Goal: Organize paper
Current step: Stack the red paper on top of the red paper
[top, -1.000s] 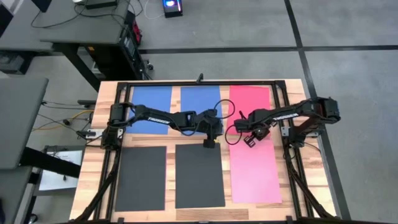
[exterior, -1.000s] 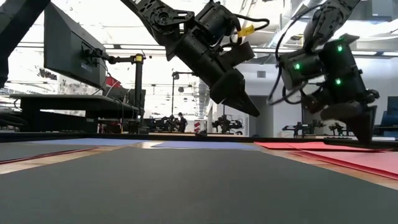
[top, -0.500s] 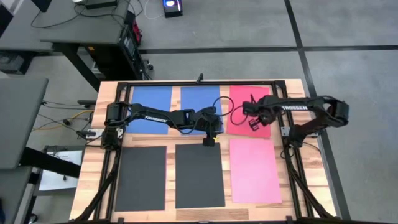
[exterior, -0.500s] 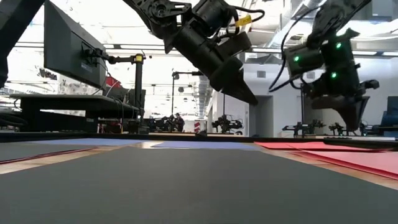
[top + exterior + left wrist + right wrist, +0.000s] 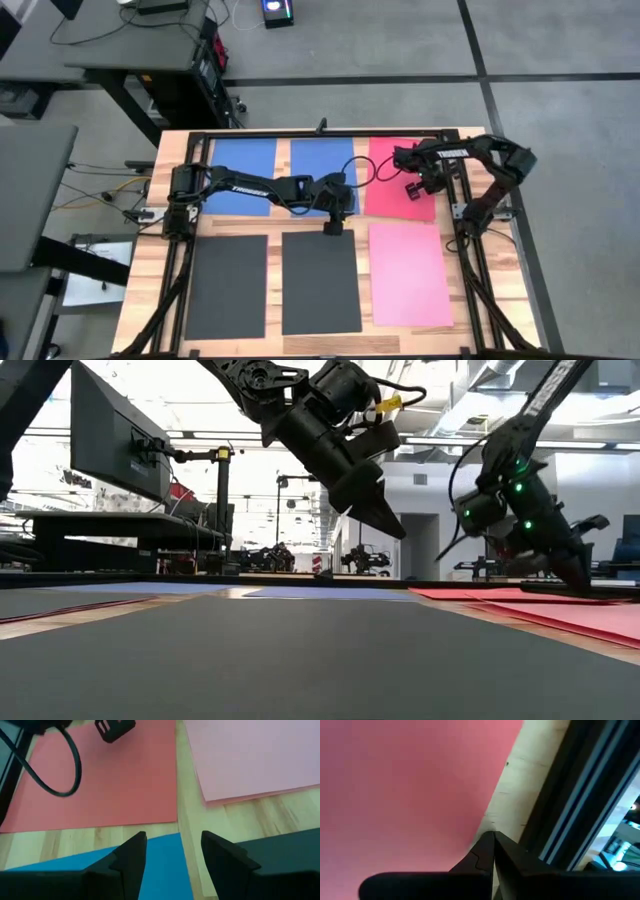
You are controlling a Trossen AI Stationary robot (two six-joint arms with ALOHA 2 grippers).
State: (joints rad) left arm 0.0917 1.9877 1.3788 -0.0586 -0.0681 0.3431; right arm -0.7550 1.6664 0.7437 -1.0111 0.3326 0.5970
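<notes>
I see six thin flat rectangular sheets of paper laid out in a grid on the light wooden table (image 5: 470,300) — two blue sheets (image 5: 245,175) and a red sheet (image 5: 390,190) in the far row, two dark grey sheets (image 5: 227,285) and a pink sheet (image 5: 410,275) in the near row. My left gripper (image 5: 334,226) hangs above the table between the second blue sheet (image 5: 320,160) and the second dark grey sheet (image 5: 320,282), its fingers (image 5: 131,855) parted with nothing between them; in its wrist view the blue corner lies directly under the fingers, with the red sheet ahead and the pink one just beyond the gap of bare wood. My right gripper (image 5: 412,190) sits low over the red sheet, near that sheet's outer edge, beside the black metal frame rail (image 5: 458,190). Its fingers (image 5: 487,851) are pressed together, tips over the strip of wood at the red sheet's edge — gripping nothing that I can make out. In the low view both grippers are off the table surface.
</notes>
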